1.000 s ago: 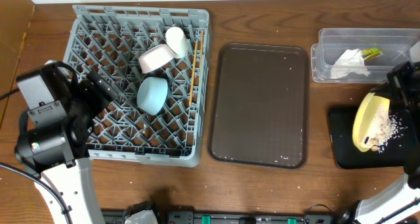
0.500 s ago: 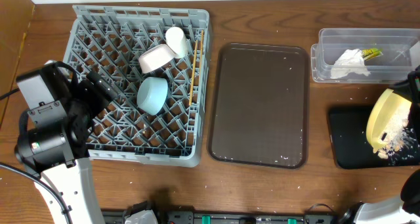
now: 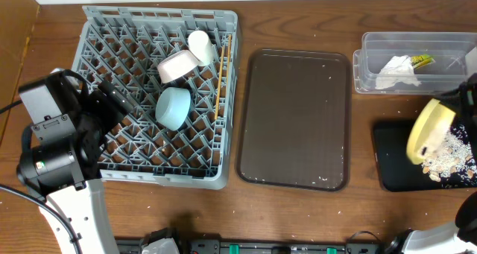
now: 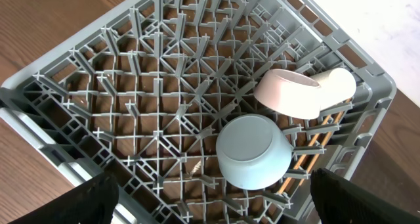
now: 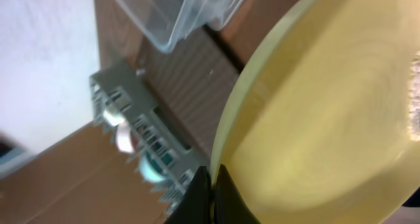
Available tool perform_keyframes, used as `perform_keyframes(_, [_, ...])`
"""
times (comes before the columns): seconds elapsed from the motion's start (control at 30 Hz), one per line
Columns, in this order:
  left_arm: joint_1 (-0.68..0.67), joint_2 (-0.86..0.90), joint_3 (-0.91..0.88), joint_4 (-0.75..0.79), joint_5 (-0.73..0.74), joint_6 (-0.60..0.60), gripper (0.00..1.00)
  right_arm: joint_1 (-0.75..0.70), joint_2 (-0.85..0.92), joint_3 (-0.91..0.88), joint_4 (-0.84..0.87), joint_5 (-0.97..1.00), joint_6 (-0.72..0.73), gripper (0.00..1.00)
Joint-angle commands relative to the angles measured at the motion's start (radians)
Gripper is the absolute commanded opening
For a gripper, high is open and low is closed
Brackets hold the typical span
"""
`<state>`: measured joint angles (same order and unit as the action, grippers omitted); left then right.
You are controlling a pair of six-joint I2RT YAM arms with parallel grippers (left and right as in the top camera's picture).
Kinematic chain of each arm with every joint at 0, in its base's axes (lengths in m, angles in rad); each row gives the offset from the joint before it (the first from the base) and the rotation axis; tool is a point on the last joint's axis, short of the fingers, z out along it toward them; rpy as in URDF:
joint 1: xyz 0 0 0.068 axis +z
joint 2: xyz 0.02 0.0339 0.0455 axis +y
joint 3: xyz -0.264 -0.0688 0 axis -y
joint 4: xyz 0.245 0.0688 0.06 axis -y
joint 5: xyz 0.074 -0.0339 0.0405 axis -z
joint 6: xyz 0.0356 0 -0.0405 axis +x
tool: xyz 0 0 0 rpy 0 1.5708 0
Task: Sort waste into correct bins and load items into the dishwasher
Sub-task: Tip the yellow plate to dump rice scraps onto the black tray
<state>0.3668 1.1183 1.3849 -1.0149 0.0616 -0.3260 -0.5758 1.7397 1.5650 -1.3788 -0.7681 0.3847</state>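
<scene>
Wooden tabletop (image 3: 298,217) fills our overhead view. At the right edge, our right gripper (image 5: 211,184) has its jaws clamped on the rim of the plate (image 3: 426,127), which tilts steeply over the black bin (image 3: 387,164), with crumbs (image 3: 453,156) scattered beneath it. Our left gripper (image 4: 213,207), jaws wide, hangs above the rack (image 3: 97,30) at upper left, where a blue bowl (image 3: 174,107), pink bowl (image 3: 177,65), cup (image 3: 200,45) and chopsticks (image 3: 218,83) lie.

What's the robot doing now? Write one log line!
right gripper: shut on yellow plate, tilted over black bin | crumbs: in bin | left gripper: open above rack
</scene>
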Motion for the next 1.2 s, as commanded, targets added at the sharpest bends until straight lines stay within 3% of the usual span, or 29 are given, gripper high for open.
perform_keyframes(0.0, [0.005,0.000,0.005,-0.002,0.002,-0.009,0.95,-0.017,-0.010,-0.073,0.025,-0.193,-0.049,0.01])
perform_keyframes(0.3, [0.005,0.000,0.005,-0.002,0.002,-0.009,0.95,-0.059,-0.010,-0.121,0.172,-0.138,0.008,0.01])
perform_keyframes(0.47, [0.005,0.000,0.005,-0.002,0.002,-0.009,0.95,-0.062,-0.010,-0.121,0.083,-0.230,-0.077,0.01])
perform_keyframes(0.8, [0.005,0.000,0.005,-0.002,0.002,-0.009,0.95,-0.068,-0.010,-0.121,0.143,-0.164,-0.009,0.01])
perform_keyframes(0.9, [0.005,0.000,0.005,-0.002,0.002,-0.009,0.95,-0.079,-0.010,-0.121,0.075,-0.259,-0.121,0.01])
perform_keyframes(1.03, [0.005,0.000,0.005,-0.002,0.002,-0.009,0.95,-0.083,-0.010,-0.121,0.137,-0.209,-0.065,0.01])
perform_keyframes(1.1, [0.005,0.000,0.005,-0.002,0.002,-0.009,0.95,-0.087,-0.010,-0.121,0.073,-0.283,-0.143,0.01])
perform_keyframes(1.17, [0.005,0.000,0.005,-0.002,0.002,-0.009,0.95,-0.090,-0.010,-0.121,0.130,-0.290,-0.148,0.01])
